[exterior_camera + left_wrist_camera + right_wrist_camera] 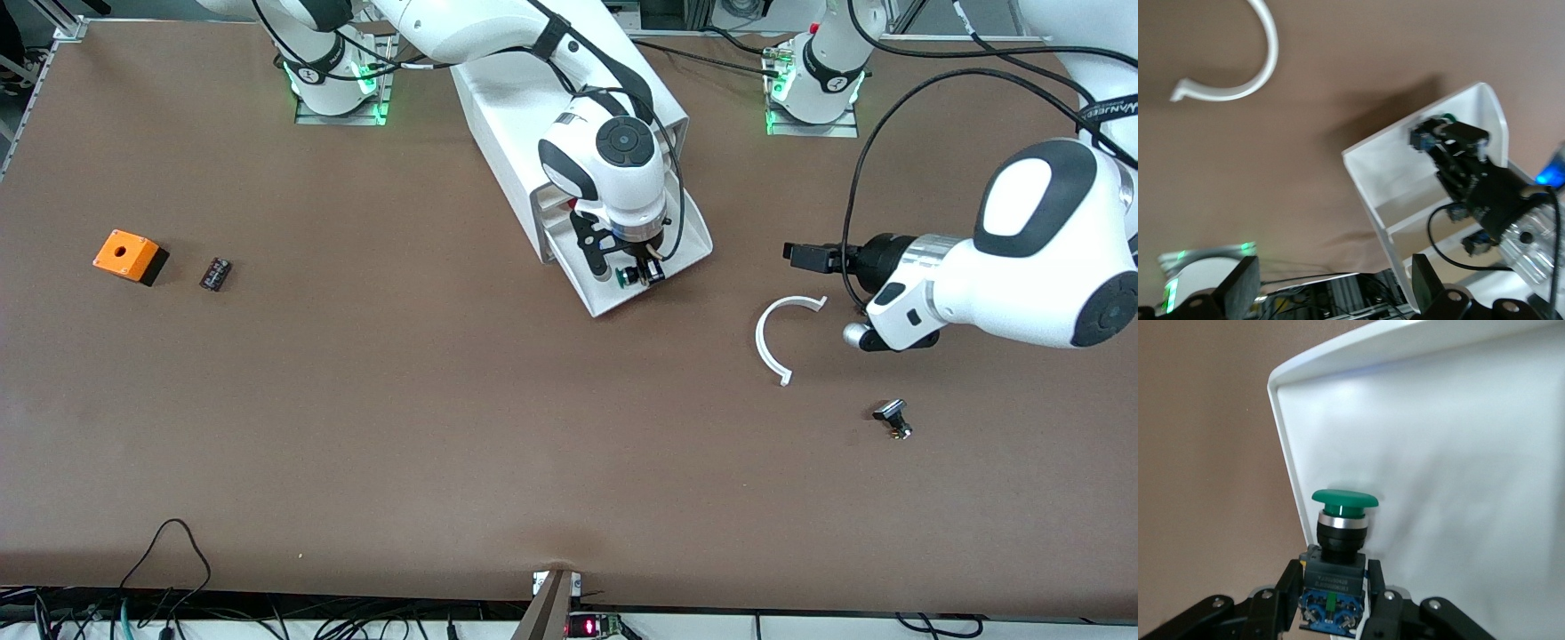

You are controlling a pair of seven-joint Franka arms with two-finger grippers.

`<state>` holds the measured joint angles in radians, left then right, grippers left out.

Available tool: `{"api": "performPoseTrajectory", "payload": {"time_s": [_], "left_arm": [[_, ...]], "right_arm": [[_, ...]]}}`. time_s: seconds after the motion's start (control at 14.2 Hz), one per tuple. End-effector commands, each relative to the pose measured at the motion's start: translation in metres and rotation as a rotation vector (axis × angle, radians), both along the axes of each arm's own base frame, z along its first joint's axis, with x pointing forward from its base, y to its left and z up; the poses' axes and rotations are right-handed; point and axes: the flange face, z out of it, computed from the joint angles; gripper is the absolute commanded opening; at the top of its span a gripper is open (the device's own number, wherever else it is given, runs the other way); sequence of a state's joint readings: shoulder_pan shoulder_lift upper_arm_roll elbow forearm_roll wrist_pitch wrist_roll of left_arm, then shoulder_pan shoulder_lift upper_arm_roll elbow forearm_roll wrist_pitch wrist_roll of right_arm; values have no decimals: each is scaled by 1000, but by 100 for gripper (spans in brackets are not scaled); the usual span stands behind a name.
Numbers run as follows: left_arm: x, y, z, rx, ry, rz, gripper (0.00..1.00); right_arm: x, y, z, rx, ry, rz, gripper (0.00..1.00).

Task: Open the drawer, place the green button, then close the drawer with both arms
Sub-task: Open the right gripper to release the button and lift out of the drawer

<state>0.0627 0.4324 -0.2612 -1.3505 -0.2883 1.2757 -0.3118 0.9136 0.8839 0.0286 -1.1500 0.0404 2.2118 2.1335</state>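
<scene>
The drawer (613, 307), lowermost of the white cabinet (498, 98), stands pulled out toward the front camera. My right gripper (638, 276) hangs over its tray near the front rim, shut on the button (627, 276). In the right wrist view the fingers (1286, 590) press the black body on both sides, with the button's green cap (1345, 499) pointing sideways. My left gripper (796, 255) waits open and holds nothing, over the table toward the left arm's end. Its view shows its wide-apart fingers (1238, 287), the drawer (1371, 173) and the button (1446, 120).
A white curved piece (812, 303) lies on the table under the left gripper, and a small silver-and-black part (893, 418) lies nearer the front camera. Toward the right arm's end sit an orange box with a hole (129, 255) and a small black part (215, 273).
</scene>
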Motion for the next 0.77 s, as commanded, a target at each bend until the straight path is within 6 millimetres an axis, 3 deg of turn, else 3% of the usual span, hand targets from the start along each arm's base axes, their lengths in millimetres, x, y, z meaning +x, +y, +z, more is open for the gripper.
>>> {"api": "performPoseTrajectory", "payload": {"time_s": [0.0,0.07,0.21,0.35,0.49,0.7], "left_arm": [[-1,-18,33,196,-34,-30,100],[-2,-24,45,235,-62,-52,100],[5,-12,71,245,-126,-34,100],[11,-3,78,234,-147,-17,100],[18,-9,68,300,-205,-9,99],[22,-23,33,305,-285,60,98]], "right_arm": [[-1,-1,13,-8,-30,-6,100],[6,-7,19,-14,-31,-10,100],[19,-16,35,-35,-46,29,100],[36,-34,51,-75,-34,107,100],[77,-76,101,-64,-57,197,100],[108,-127,143,-97,-94,450,100]]}}
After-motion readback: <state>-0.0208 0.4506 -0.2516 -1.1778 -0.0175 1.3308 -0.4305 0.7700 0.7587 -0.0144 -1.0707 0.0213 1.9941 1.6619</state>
